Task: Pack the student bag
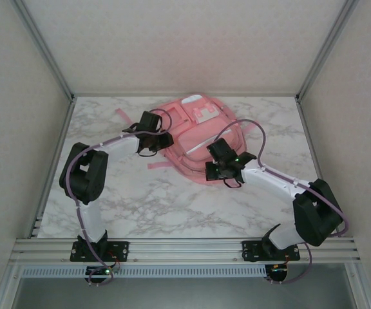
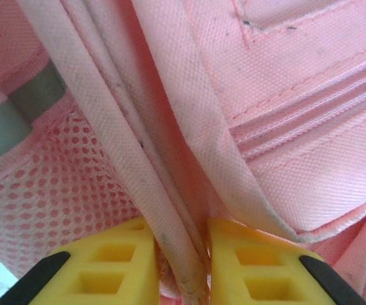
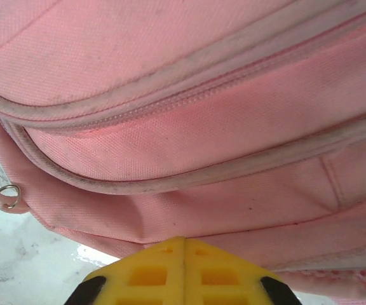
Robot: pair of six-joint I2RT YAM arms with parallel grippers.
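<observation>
The bag (image 1: 195,129) lies on the table (image 1: 140,199) between both grippers, its inside hidden, so its contents cannot be told; the wrist views cut it off to seams and mesh (image 2: 62,178). The left gripper (image 2: 182,254) is narrow, pinching a piped fold (image 2: 142,184) of the bag; the right gripper (image 3: 183,251) has its fingers closed together, the bag's edge just ahead.

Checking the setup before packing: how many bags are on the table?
1: the student bag lies on the table, toward its far middle. Another could be hidden beneath it.
</observation>
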